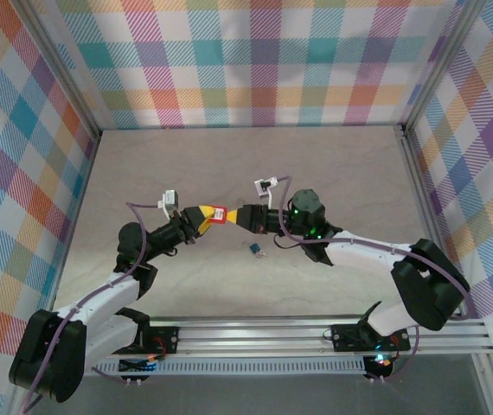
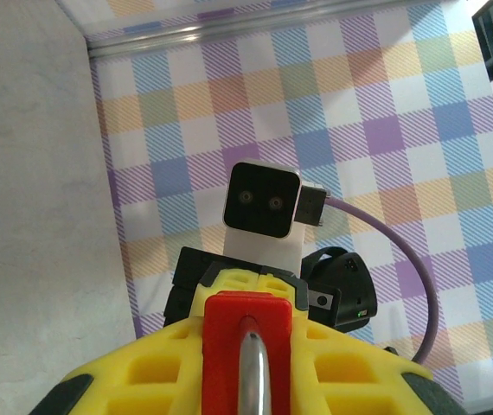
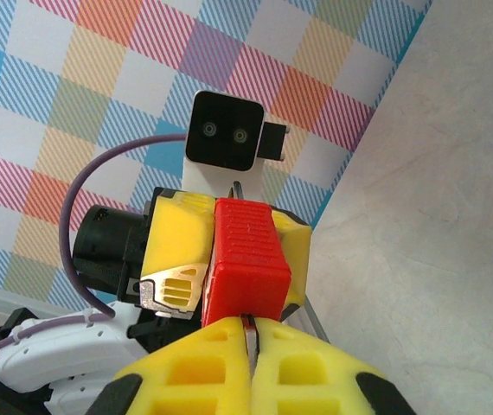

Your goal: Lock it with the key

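Right gripper (image 3: 251, 346): fingers pinched shut on the key (image 3: 247, 325), a thin sliver seated in the base of the red padlock (image 3: 245, 259). Beyond, the left gripper (image 1: 208, 215) clamps that padlock's body. We judge the key light, stiff and slippery, best held by its flat bow.

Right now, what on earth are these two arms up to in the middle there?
The two arms meet above the table, both working on one lock. The left claw grips a red padlock by its sides and holds it in the air. The right claw is pinched shut on a thin metal key, whose tip is at the bottom of the padlock's body. A small blue padlock lies on the table below them, untouched.
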### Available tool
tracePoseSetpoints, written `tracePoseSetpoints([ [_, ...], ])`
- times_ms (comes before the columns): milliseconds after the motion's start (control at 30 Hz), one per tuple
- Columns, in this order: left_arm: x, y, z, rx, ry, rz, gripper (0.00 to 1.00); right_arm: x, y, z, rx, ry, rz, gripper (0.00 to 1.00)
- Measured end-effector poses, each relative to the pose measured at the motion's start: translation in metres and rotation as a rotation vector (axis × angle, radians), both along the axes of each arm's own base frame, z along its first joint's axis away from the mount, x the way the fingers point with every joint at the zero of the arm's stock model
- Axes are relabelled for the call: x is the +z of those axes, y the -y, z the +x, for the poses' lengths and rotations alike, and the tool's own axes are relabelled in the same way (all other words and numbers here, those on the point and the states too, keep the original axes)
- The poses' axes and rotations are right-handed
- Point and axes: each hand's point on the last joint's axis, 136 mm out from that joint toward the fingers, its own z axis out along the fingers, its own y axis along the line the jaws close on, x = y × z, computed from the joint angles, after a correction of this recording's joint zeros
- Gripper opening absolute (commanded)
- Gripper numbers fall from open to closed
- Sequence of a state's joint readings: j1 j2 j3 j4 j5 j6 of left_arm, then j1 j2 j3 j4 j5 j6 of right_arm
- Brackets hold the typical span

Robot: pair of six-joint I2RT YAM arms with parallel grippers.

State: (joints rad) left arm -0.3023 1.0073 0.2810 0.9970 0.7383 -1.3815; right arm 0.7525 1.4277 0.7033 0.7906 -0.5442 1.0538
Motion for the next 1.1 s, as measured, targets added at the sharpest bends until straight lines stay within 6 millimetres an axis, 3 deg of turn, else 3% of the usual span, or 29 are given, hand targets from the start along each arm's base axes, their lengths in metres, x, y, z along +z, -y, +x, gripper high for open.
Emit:
tracePoseSetpoints([
  [233, -0.005, 0.008, -0.011, -0.097, -0.033, -0.004, 0.0, -0.007, 0.011, -0.014, -0.029, 0.044, 0.035, 0.0],
  [600, -0.003, 0.011, -0.014, -0.169, -0.094, -0.074, 0.0, -0.006, 0.023, -0.019, -0.072, 0.084, 0.066, 0.0],
  [733, 0.0, 0.001, -0.007, -0.133, -0.102, -0.089, 0.0, -0.004, 0.028, -0.017, -0.101, 0.111, 0.072, 0.0],
  [867, 0.006, -0.036, 0.029, 0.084, -0.112, -0.16, 0.0, -0.014, 0.041, -0.004, -0.155, 0.114, 0.054, 0.0],
  [1000, 0.012, -0.044, 0.034, 0.13, -0.107, -0.184, 0.0, -0.02, 0.044, 0.001, -0.181, 0.102, 0.035, 0.0],
  [1033, 0.013, -0.044, 0.033, 0.13, -0.103, -0.185, 0.0, -0.023, 0.045, 0.002, -0.187, 0.095, 0.015, 0.02],
  [1100, 0.017, -0.044, 0.029, 0.131, -0.085, -0.178, 0.0, -0.026, 0.047, 0.001, -0.188, 0.093, -0.015, 0.36],
])
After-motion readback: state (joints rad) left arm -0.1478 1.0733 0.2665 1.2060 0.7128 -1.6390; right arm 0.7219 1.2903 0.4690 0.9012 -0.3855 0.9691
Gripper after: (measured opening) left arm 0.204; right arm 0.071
